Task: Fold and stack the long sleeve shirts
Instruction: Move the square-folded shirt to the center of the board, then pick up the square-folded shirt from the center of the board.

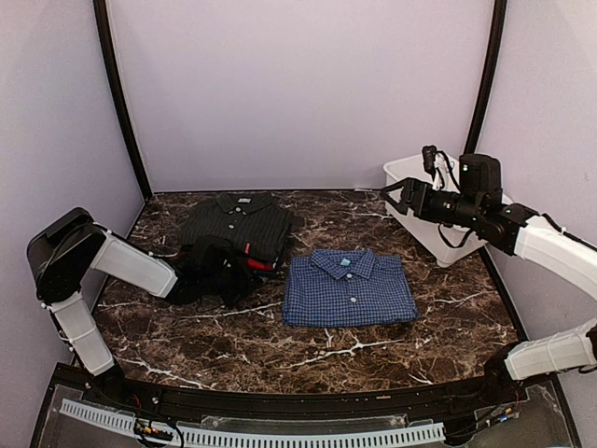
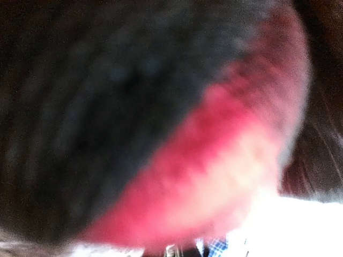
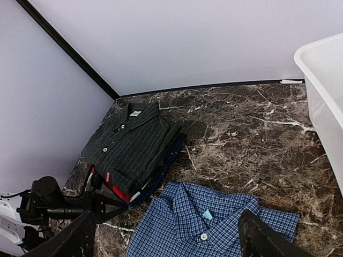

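Left gripper point(image 1: 241, 269) is sitting closed against the near edge of the stack at centre left, where a folded dark striped button-up shirt point(image 1: 238, 222) is lying on a red cloth shirt point(image 3: 119, 193); whether it is pinching cloth cannot be told. Right gripper point(image 1: 394, 196) is hanging open at upper right, well apart from the folded blue white-checked collared shirt point(image 1: 348, 289) lying mid-frame

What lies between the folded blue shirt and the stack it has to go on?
Nothing loose: only bare table separates the blue shirt from the dark striped shirt topping the stack. The left claw sits at the stack's near edge by the red shirt, crowding that path.
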Controlling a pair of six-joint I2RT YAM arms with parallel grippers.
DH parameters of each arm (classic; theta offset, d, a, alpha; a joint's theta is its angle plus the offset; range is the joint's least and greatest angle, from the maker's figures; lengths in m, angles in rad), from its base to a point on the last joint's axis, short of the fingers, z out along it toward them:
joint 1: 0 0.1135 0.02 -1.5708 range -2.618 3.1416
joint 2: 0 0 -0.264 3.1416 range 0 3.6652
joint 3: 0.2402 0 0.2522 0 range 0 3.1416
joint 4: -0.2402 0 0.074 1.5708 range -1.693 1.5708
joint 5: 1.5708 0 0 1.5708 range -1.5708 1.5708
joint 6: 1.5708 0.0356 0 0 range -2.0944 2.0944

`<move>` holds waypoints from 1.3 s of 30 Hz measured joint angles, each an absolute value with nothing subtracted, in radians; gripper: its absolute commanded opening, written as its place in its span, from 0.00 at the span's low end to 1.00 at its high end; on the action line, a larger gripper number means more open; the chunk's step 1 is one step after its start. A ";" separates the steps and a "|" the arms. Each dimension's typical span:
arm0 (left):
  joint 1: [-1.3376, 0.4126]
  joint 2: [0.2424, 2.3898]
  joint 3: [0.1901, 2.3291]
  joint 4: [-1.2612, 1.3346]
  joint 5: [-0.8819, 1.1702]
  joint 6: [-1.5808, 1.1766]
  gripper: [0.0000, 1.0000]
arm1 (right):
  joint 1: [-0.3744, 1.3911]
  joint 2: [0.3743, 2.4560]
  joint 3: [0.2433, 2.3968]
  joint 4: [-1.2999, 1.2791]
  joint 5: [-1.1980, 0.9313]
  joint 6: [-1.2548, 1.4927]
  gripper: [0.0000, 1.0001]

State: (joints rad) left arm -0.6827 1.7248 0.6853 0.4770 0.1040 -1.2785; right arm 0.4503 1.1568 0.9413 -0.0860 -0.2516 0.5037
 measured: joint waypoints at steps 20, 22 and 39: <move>-0.729 1.528 0.732 0.314 0.194 -1.062 0.53 | 0.450 1.266 0.932 -0.203 -0.183 0.479 0.89; -0.736 1.526 0.766 0.282 0.207 -1.007 0.56 | 0.450 1.277 0.914 -0.220 -0.163 0.479 0.89; -0.810 1.863 1.133 -0.057 0.183 -0.740 0.61 | 0.417 1.328 0.750 -0.303 -0.033 0.488 0.89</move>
State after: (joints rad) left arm -0.8097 1.8629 1.1328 -0.0566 0.1829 -0.7399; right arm 0.4171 1.3277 0.7498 -0.3031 -0.0330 0.4881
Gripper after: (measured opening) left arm 0.626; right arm 0.888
